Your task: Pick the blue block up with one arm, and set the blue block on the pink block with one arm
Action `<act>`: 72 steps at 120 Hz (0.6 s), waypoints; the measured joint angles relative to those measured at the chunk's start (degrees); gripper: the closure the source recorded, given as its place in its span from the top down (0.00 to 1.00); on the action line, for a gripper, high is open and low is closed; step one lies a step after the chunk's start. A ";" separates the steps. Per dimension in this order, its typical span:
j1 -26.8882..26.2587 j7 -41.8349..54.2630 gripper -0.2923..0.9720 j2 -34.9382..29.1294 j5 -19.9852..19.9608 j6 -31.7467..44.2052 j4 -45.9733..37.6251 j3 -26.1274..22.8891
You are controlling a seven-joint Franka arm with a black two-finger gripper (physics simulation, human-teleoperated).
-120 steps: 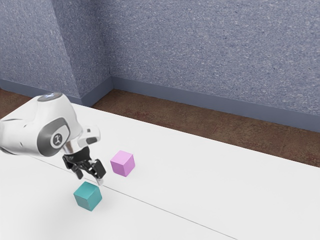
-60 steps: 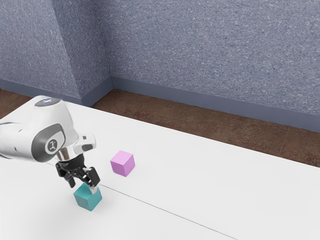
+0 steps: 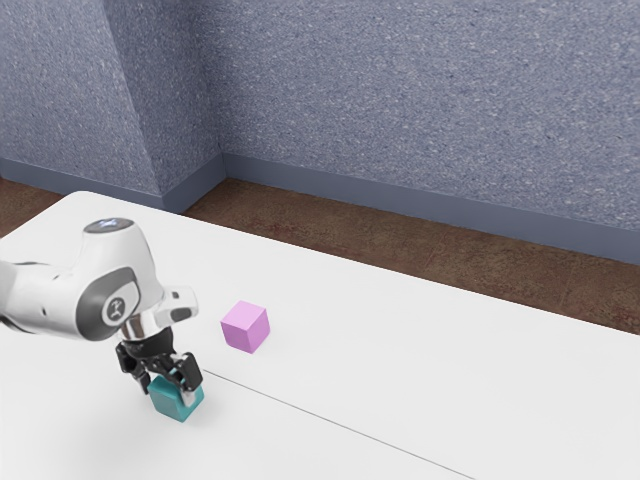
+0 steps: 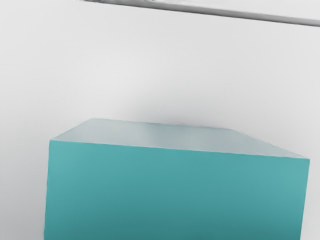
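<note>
The blue block [image 3: 180,404] is a teal cube on the white table [image 3: 430,350], near the exterior view's lower left. My black gripper [image 3: 168,386] has come down over it, open, with a finger on each side of its upper part. The fingers do not look pressed against the block. In the wrist view the blue block [image 4: 175,195] sits large and close just under my hand. The pink block [image 3: 245,327] rests on the table a short way behind and to the exterior view's right of the blue block, apart from it.
A thin dark seam [image 3: 330,425] runs across the table just behind the blue block. The table's far edge meets a brown floor [image 3: 420,245] and grey-blue walls. Open tabletop stretches to the exterior view's right.
My hand has dropped from above the blue block until its fingers straddle the block. Neither block has moved.
</note>
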 joint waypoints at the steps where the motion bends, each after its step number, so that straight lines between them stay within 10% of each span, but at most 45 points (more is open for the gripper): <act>1: 0.00 0.01 0.76 0.04 0.06 0.07 0.01 0.01; 72: -0.01 2.94 0.69 1.06 1.98 3.97 0.04 -0.08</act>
